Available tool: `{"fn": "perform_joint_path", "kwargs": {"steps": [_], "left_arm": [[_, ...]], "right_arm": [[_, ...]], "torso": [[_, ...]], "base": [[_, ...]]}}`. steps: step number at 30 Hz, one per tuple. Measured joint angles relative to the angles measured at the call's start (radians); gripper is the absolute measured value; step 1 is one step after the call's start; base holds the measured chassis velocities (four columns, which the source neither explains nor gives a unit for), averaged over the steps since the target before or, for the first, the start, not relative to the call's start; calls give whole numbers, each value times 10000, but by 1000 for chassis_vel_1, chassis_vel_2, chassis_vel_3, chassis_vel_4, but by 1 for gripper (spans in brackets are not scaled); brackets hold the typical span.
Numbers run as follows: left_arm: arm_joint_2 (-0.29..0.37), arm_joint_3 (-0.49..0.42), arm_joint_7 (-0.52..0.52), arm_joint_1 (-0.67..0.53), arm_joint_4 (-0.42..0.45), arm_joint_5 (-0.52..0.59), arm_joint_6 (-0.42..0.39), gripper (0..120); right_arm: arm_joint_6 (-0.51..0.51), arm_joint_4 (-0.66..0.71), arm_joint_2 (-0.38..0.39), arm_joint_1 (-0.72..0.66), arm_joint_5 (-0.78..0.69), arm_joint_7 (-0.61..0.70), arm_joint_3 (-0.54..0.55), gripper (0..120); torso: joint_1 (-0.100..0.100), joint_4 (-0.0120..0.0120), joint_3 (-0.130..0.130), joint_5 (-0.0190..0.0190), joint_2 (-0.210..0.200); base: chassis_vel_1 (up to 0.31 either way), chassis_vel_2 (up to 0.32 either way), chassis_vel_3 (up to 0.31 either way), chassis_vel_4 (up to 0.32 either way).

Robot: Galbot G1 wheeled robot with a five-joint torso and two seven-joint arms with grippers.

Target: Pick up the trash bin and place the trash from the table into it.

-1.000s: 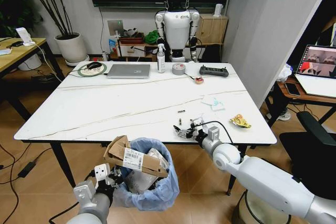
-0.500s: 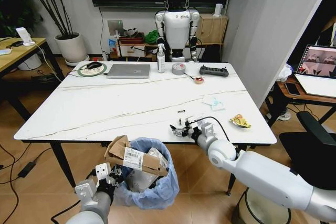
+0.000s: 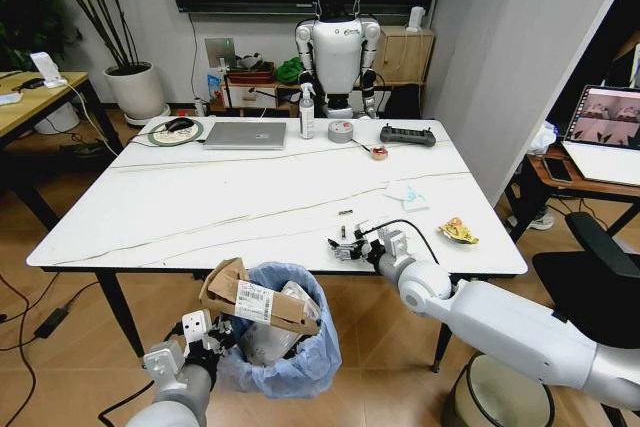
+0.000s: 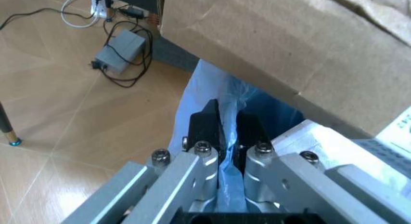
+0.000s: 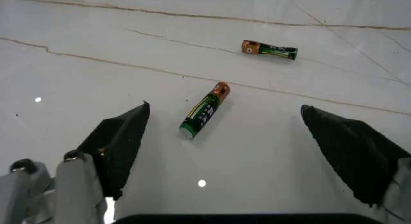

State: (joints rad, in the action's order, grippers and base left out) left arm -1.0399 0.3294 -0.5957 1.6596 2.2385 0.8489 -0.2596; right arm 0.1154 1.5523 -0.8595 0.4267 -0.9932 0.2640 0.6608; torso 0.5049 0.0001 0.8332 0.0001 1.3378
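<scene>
My right hand (image 5: pixel 222 137) hangs wide apart just over the worktop (image 3: pixel 200 207), near its front edge toward the right corner, straddling a small green battery (image 5: pixel 204 111); a second battery (image 5: pixel 270 49) lies a bit farther in. Thing is round and slick, so if I close off-centre it probably rolls or squirts out, maybe off that front edge. My left hand (image 4: pixel 224 132) is pinched together on the blue bag of the trash bin (image 3: pixel 285 347), held below the front edge. The bag is thin, and with that cardboard box (image 3: pixel 250 299) sticking out the top, I reckon it could slip or tear.
</scene>
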Motion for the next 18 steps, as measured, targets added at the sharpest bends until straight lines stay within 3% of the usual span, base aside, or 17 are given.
{"fn": "perform_joint_path", "kwargs": {"steps": [2,7,11,13,18], "left_arm": [[-6,-8,1,-4,-3,0,0,0],[-12,-11,6,15,-6,-4,0,0],[-12,-10,6,26,-6,-8,3,0],[-7,-8,8,25,-5,-11,6,0],[-3,-29,12,-6,-16,-11,8,0]], "right_arm": [[3,6,6,2,-2,0,-3,80],[3,107,13,52,-2,6,0,58],[2,153,11,74,-2,22,12,50],[2,201,21,93,-2,42,36,36],[-2,233,34,107,-2,73,42,20]], "torso": [[0,0,0,-1,0],[0,0,0,0,0],[0,0,0,0,0],[0,0,0,0,0],[0,0,0,0,0]], "base": [[0,0,0,0],[0,0,0,0],[0,0,0,0],[0,0,0,0],[0,0,0,0]]}}
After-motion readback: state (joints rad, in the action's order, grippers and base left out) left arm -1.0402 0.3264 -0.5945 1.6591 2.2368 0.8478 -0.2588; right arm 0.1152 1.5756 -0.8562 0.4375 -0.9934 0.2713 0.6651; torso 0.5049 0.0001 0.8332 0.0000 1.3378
